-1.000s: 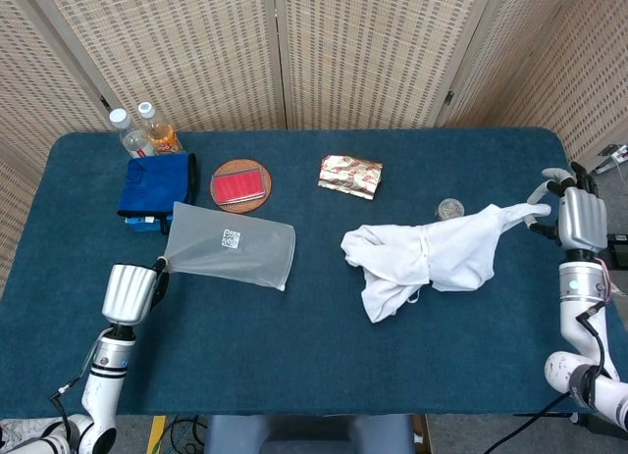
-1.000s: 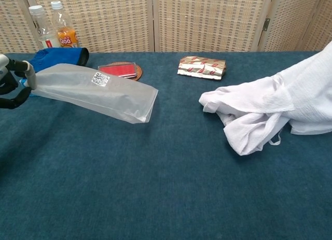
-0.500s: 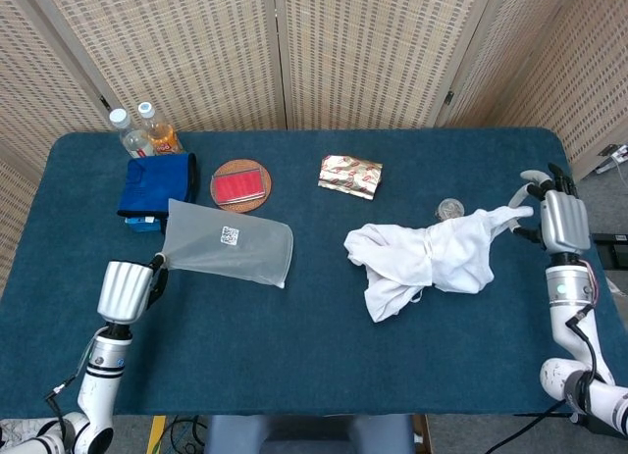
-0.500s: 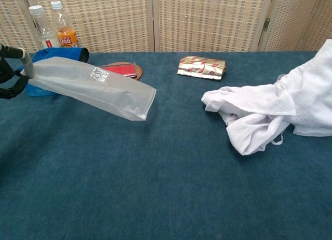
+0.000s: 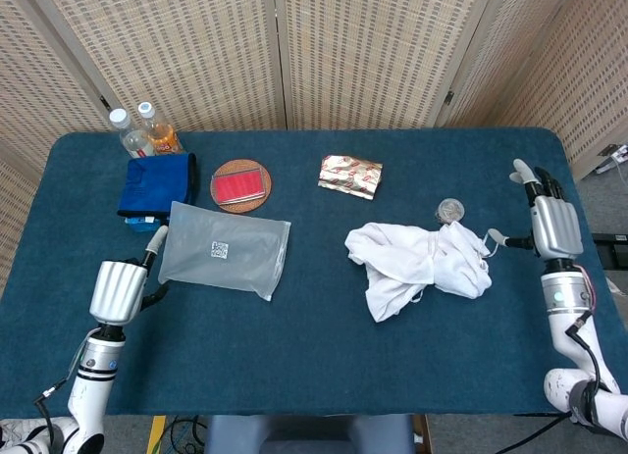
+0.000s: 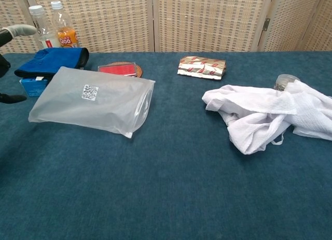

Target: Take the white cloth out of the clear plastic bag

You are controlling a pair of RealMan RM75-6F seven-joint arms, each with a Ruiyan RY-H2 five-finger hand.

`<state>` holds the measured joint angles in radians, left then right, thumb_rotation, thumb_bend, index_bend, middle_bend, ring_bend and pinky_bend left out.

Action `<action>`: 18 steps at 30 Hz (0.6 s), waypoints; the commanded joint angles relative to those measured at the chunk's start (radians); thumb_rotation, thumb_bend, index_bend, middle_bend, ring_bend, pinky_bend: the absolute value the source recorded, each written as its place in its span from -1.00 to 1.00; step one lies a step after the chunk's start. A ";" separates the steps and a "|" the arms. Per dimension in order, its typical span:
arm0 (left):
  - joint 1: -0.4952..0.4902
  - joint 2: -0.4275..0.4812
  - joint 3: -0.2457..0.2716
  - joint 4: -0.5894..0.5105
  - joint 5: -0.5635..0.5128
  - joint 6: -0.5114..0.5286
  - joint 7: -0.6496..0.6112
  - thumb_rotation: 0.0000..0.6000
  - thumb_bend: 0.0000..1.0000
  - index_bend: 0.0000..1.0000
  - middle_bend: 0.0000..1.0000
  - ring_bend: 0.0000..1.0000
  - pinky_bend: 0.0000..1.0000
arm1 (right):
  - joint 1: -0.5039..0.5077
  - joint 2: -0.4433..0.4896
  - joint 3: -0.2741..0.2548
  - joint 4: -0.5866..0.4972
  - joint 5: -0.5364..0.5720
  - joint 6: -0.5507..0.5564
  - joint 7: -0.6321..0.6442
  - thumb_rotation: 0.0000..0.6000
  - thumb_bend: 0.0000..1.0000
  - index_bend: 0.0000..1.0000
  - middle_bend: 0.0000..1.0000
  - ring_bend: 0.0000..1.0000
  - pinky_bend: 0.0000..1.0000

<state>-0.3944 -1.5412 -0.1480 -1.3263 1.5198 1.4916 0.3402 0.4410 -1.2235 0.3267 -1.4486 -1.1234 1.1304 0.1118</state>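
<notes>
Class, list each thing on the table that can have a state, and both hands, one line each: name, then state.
white cloth: out of the bag, crumpled on the table
clear plastic bag: empty, lying flat, released
left hand: open, holding nothing
right hand: open, fingers spread, off the cloth
two bottles: upright, capped
blue cloth: folded

A table (image 5: 294, 356) covered in dark blue carpet-like cloth fills most of the scene. Behind its far edge stands a folding screen (image 5: 373, 52) of pale woven cane panels in light frames, with a dark hinge (image 6: 267, 24) showing between two panels on the right. The light is even and soft, with only faint shadows on the cloth.
</notes>
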 commanded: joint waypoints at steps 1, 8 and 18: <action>0.003 0.012 -0.008 -0.024 -0.009 0.001 0.012 1.00 -1.00 -0.88 0.09 0.43 0.99 | -0.006 0.009 -0.008 -0.019 -0.015 0.010 -0.001 1.00 -1.00 -1.00 -0.61 -0.99 -0.82; 0.013 0.084 -0.042 -0.167 -0.056 -0.004 0.044 1.00 -1.00 -0.60 -0.53 -0.08 0.72 | -0.023 0.047 -0.043 -0.097 -0.064 0.031 -0.044 1.00 -1.00 -0.70 -0.61 -0.99 -0.82; 0.040 0.255 -0.089 -0.429 -0.224 -0.076 0.087 1.00 -1.00 -0.44 -0.65 -0.33 0.37 | -0.050 0.082 -0.089 -0.169 -0.154 0.079 -0.064 1.00 -1.00 -0.66 -0.61 -0.99 -0.82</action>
<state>-0.3629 -1.3128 -0.2254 -1.7273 1.3205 1.4301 0.4188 0.3955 -1.1462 0.2435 -1.6117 -1.2705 1.2044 0.0509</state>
